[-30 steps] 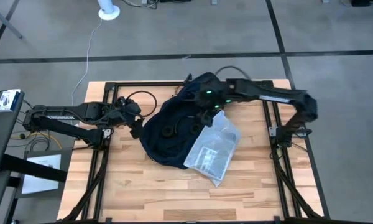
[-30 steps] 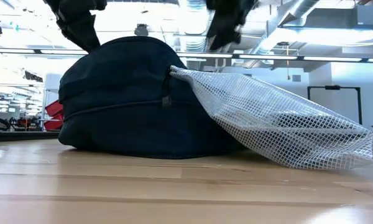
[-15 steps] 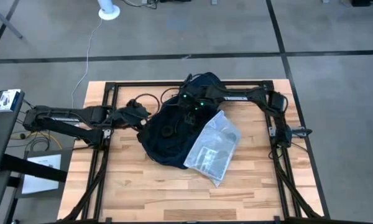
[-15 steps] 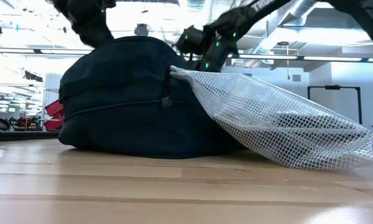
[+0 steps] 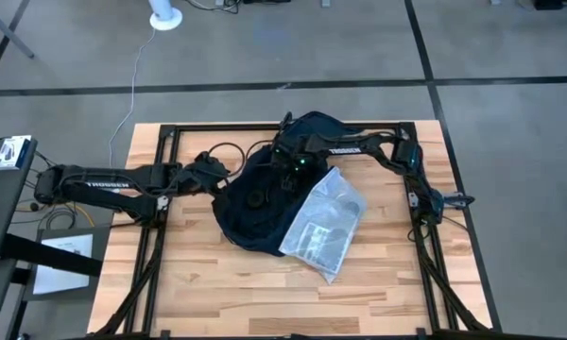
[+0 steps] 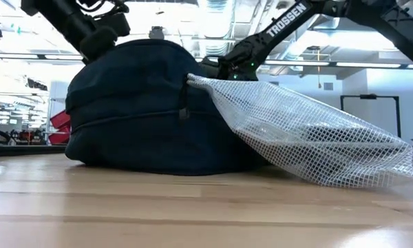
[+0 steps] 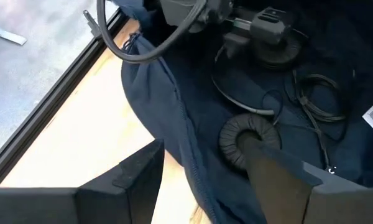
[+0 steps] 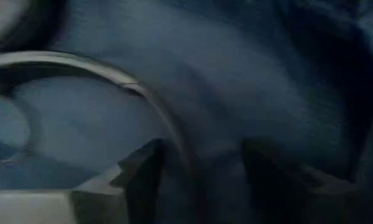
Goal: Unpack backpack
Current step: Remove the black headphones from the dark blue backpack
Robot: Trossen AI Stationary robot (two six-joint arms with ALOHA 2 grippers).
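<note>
The dark navy backpack (image 5: 265,194) lies open on the table's middle, with black headphones (image 7: 248,140) and a thin cable (image 7: 317,99) inside. A clear mesh pouch (image 5: 323,222) leans against the backpack's right side, its lower end on the wood. My left gripper (image 7: 205,149) is open at the backpack's left side, one finger outside the zip rim (image 7: 180,137) and one inside, over an ear cup. My right gripper (image 8: 202,146) is open and reaches down into the opening from the far right; the headphones' silver headband (image 8: 155,106) runs between its fingers. My left gripper stands astride the backpack's left zip rim (image 7: 174,106); whether either finger touches the fabric, I cannot tell. My right gripper has the headband (image 8: 183,155) between its open fingers; whether they touch it, I cannot tell.
A black metal frame (image 5: 161,132) runs along the table's left, far and right sides. Bare wood (image 5: 265,293) lies near the table's near edge. A loose black cable (image 7: 143,53) from the arm hangs over the backpack's rim.
My right gripper has gone down from above the backpack into the opening. My left gripper has moved a little right and down, up to the backpack's left rim. Backpack and pouch have stayed where they were.
</note>
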